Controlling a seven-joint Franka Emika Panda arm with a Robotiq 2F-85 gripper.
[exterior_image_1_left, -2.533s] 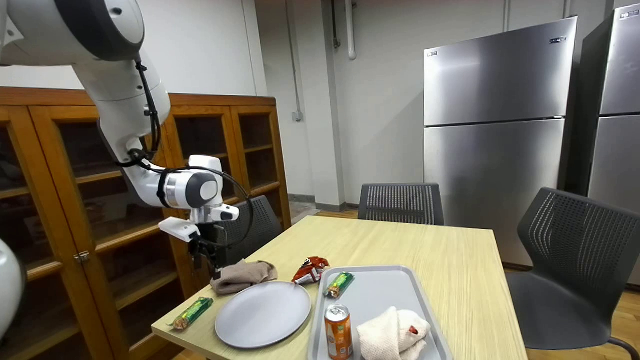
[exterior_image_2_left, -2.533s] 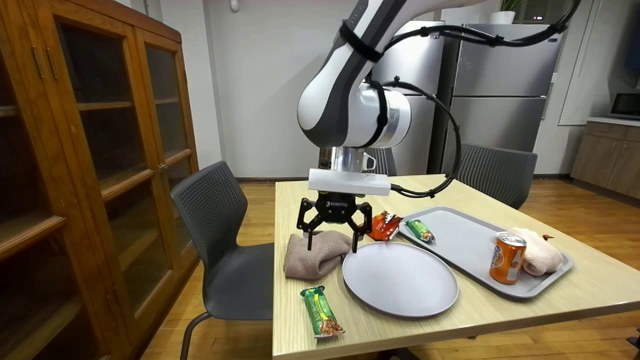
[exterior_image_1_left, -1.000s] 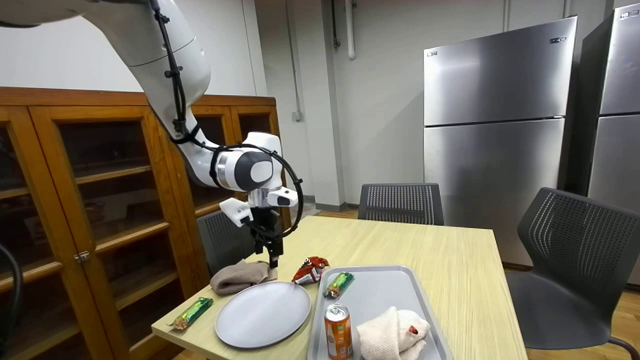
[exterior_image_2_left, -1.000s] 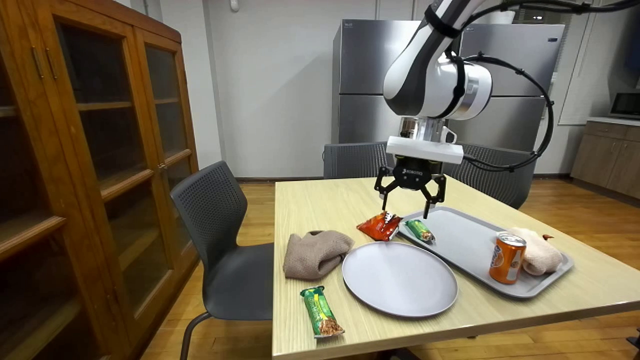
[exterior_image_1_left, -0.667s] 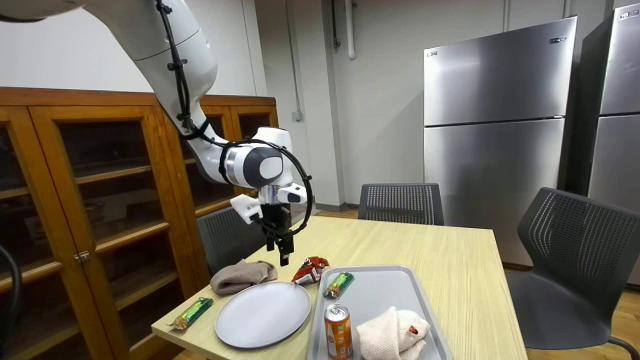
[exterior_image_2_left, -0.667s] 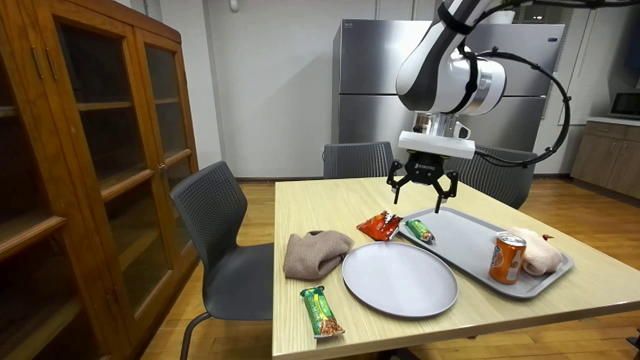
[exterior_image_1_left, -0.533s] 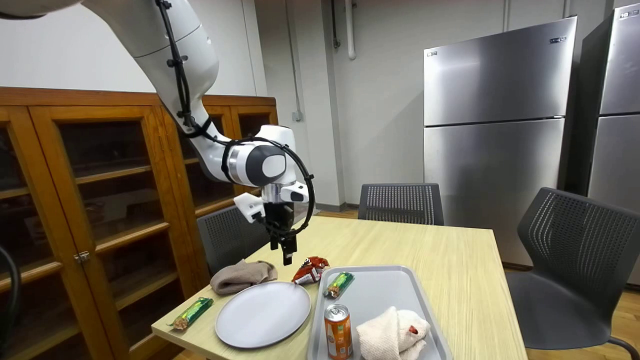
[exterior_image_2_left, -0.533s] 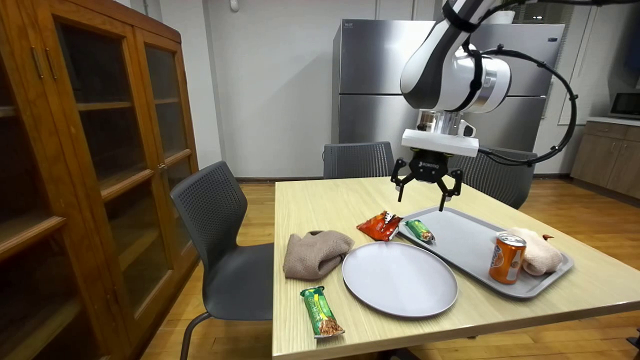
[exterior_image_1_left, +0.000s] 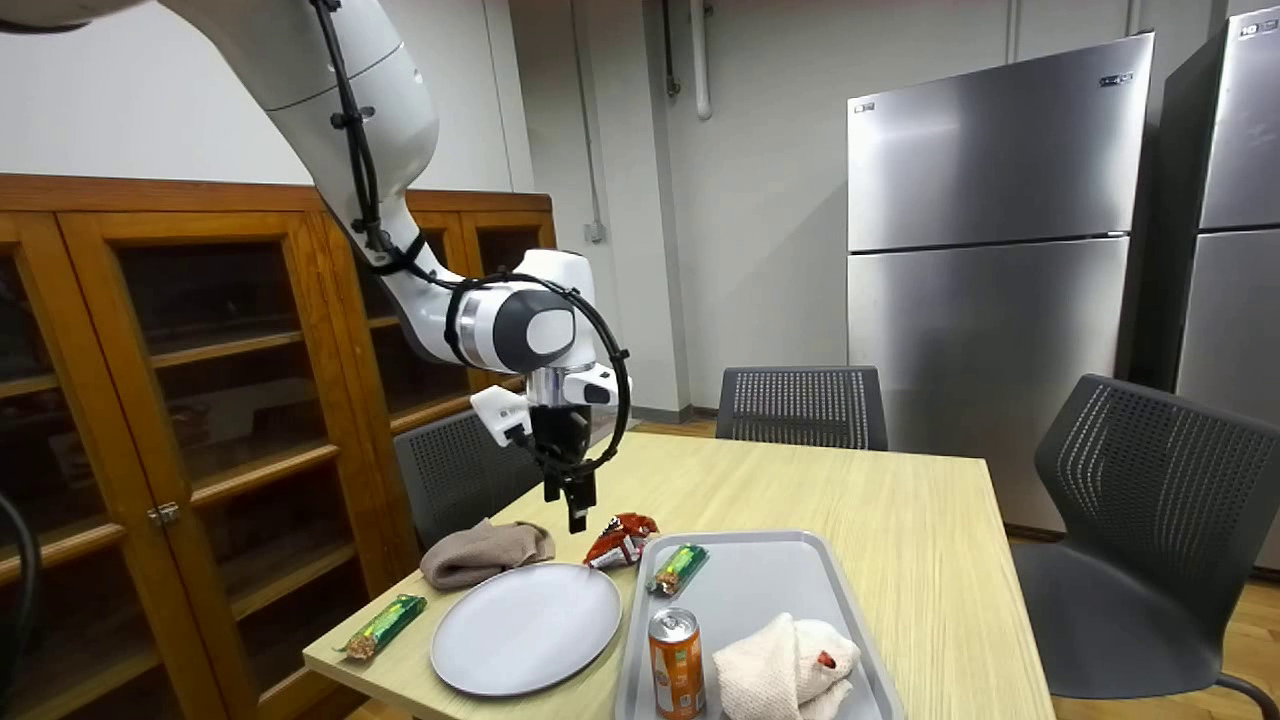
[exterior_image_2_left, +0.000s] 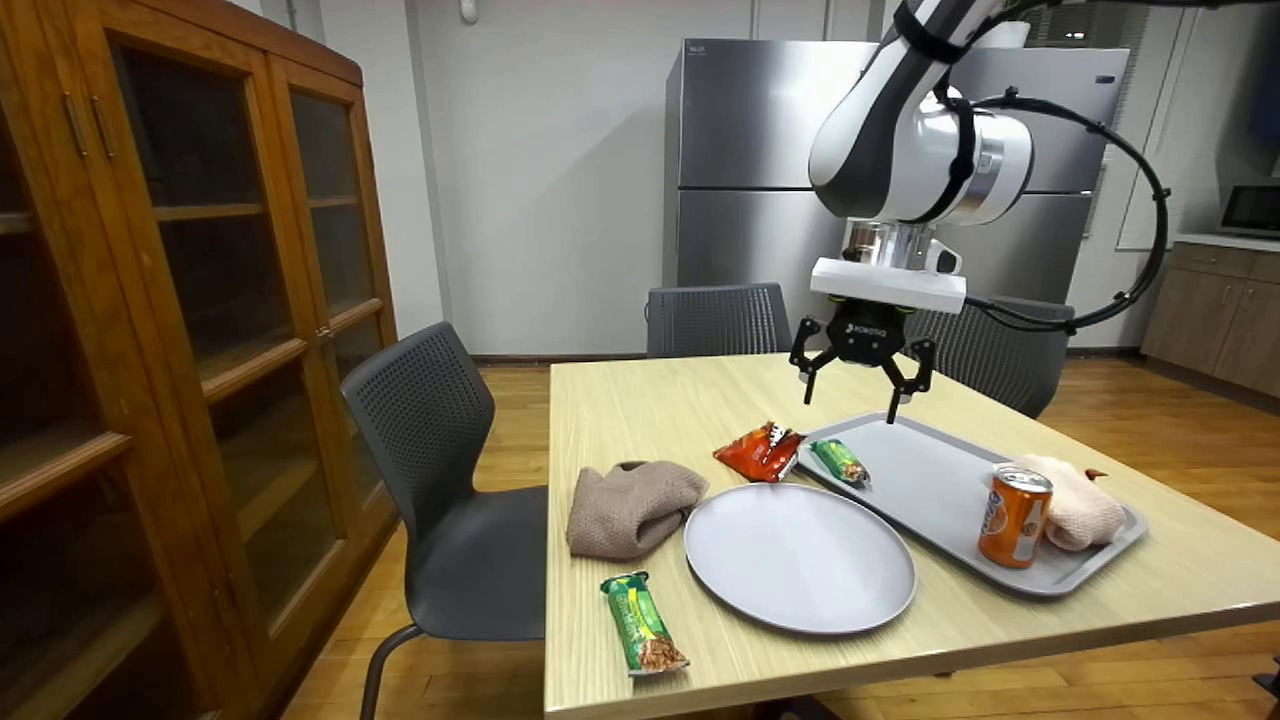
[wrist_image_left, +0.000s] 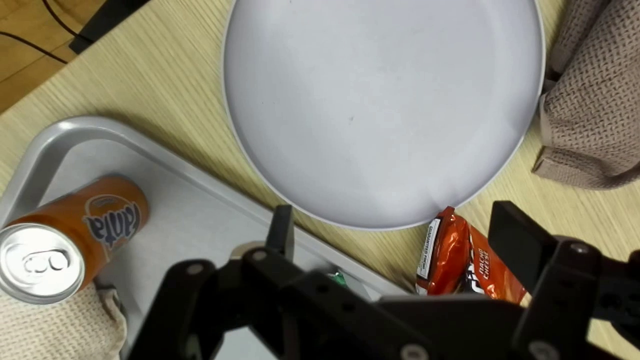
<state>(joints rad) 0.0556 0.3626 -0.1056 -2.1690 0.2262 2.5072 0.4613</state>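
My gripper (exterior_image_2_left: 850, 408) is open and empty, pointing down above the table; it also shows in an exterior view (exterior_image_1_left: 565, 512). In the wrist view its fingers (wrist_image_left: 392, 215) stand wide apart. Below them lies a red-orange chip bag (wrist_image_left: 450, 260), partly hidden by the gripper body. The bag (exterior_image_2_left: 760, 455) lies between the grey round plate (exterior_image_2_left: 800, 560) and the grey tray (exterior_image_2_left: 930, 480). A green snack bar (exterior_image_2_left: 840, 462) lies on the tray; only a sliver of it (wrist_image_left: 339, 277) shows in the wrist view. An orange soda can (exterior_image_2_left: 1016, 520) stands upright on the tray beside a cream cloth (exterior_image_2_left: 1075, 505).
A brown folded cloth (exterior_image_2_left: 632, 510) lies beside the plate. A second green snack bar (exterior_image_2_left: 642, 625) lies near the table corner. Dark chairs (exterior_image_1_left: 800, 408) stand around the table (exterior_image_1_left: 900, 560). A wooden glass-door cabinet (exterior_image_1_left: 180, 430) and steel fridges (exterior_image_1_left: 990, 320) stand behind.
My gripper has moved rightward in both exterior views, from over the brown cloth to near the chip bag and tray, then stopped. It stays open. The table objects have not moved.
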